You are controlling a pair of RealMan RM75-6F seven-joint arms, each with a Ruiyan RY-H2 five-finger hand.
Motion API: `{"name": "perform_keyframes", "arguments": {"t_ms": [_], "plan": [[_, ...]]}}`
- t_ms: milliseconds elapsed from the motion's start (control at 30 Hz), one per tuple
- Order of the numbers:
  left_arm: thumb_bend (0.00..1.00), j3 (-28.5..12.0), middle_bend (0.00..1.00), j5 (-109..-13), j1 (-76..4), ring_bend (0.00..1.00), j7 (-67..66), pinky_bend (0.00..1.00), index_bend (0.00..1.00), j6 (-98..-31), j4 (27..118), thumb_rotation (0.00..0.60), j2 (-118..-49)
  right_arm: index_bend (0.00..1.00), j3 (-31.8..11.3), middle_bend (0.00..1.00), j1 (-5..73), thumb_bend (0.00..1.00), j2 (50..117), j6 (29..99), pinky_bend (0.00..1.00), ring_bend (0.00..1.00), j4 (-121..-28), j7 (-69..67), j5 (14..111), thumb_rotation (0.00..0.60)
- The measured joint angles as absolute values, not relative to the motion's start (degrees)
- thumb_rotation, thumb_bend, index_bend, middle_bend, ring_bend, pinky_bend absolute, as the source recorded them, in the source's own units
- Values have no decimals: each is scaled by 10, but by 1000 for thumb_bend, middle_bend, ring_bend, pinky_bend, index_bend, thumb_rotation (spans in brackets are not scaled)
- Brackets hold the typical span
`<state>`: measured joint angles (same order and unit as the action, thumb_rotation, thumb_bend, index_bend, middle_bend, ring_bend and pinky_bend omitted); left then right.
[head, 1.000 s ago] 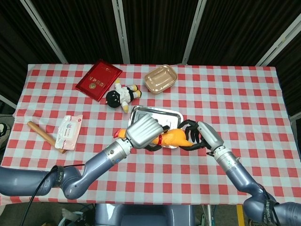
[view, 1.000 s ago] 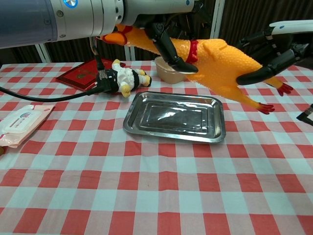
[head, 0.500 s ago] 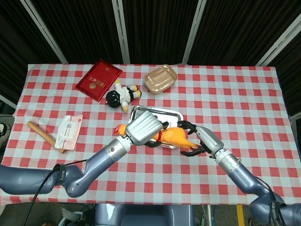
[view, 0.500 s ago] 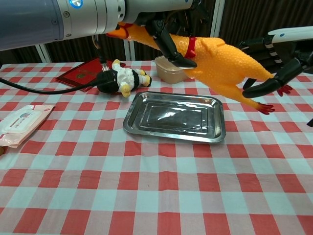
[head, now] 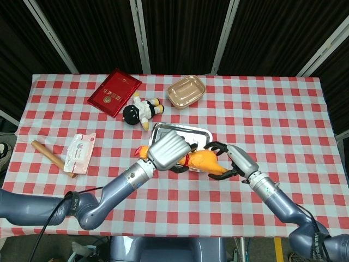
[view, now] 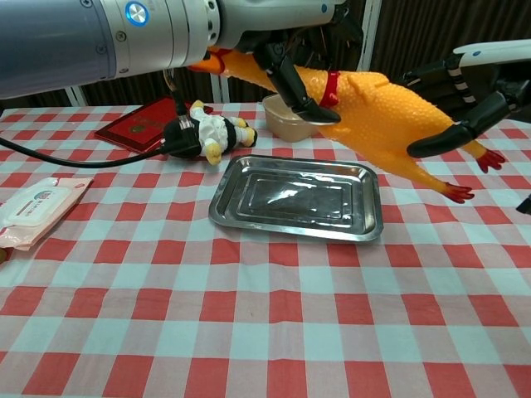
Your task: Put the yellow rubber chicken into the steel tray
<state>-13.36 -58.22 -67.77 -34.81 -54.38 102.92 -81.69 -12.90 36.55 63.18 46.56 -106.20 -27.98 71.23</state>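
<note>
over on the far left of the checked tablecloth (head: 283,109) lies a wooden stick (head: 47,154), and just beside it a flat pack of wipes (head: 80,152). further along and toward the back sits a red booklet (head: 114,92), with a small black-and-white plush doll (head: 140,110) lying on its side near it.

near the middle, the left hand (head: 167,150) is up off the table, its fingers (view: 290,83) wrapped round the neck of the yellow rubber chicken (view: 373,108), close to the red collar. the chicken hangs in the air, stretched lengthways from the left hand toward the right, head to the left and orange feet to the right, tilted with the feet end lower. from the chest view it is above the far edge of the steel tray (view: 249,211), not touching it; the tray sits flat on the cloth with nothing in it. behind the tray stands a tan plastic container (head: 186,91), partly hidden by the chicken in the chest view.

on the right, the right hand (view: 473,99) is also raised, at the chicken's tail end. its dark fingers are spread and curved around the rump and legs, one long finger lying along the underside, but whether they truly grip the bird or only touch it, i cannot tell from either view.
</note>
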Motion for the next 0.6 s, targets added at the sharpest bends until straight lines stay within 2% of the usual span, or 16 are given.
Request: {"name": "perform_keyframes", "arguments": {"t_ms": [167, 300, 467, 600], "plan": [[561, -133, 662, -583, -678, 593, -345, 756, 616, -542, 1036, 600, -815, 778, -136, 595, 364, 557, 645, 480, 642, 662, -1053, -274, 688, 600], [561, -133, 662, -582, -678, 593, -343, 756, 616, -542, 1037, 600, -814, 880, -140, 690, 365, 701, 652, 482, 751, 776, -1047, -266, 673, 600], [561, -133, 662, -580, -679, 593, -341, 756, 616, -540, 1038, 600, -814, 993, -143, 785, 366, 795, 655, 482, 859, 875, -1040, -262, 668, 600], [561, -133, 662, -577, -680, 593, -341, 756, 616, -539, 1038, 600, -814, 1000, -145, 811, 365, 816, 659, 488, 883, 902, -1036, -259, 663, 600]]}}
